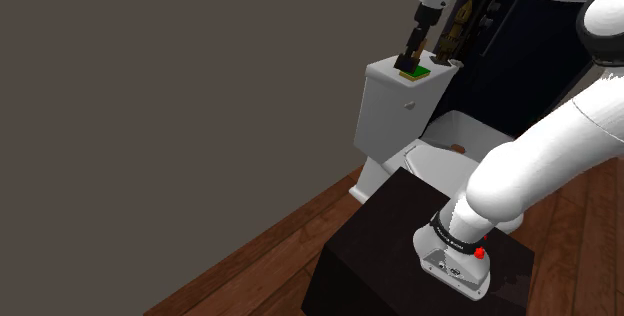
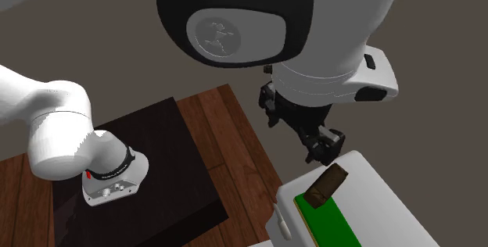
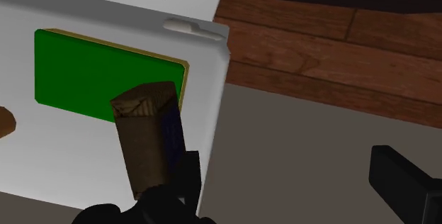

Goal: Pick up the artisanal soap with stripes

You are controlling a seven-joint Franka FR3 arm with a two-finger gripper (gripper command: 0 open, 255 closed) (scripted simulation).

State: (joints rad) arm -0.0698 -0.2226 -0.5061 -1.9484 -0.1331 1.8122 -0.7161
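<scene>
Wood floor (image 1: 260,254) runs under the dark stand (image 1: 380,234). Past it, a white toilet tank (image 2: 383,198) carries a green pad (image 2: 324,218). A brown soap bar (image 2: 327,184) stands tilted on the pad's end, just beside one finger of the gripper (image 2: 324,148), whose fingers are spread wide, clasping nothing.

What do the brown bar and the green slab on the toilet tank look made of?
Brown bar: matte, with faint wood-like streaks on its end face; soap or wood, hard to tell. Green slab: flat, even green, no shine, thin tan edge; perhaps a book or board.
</scene>
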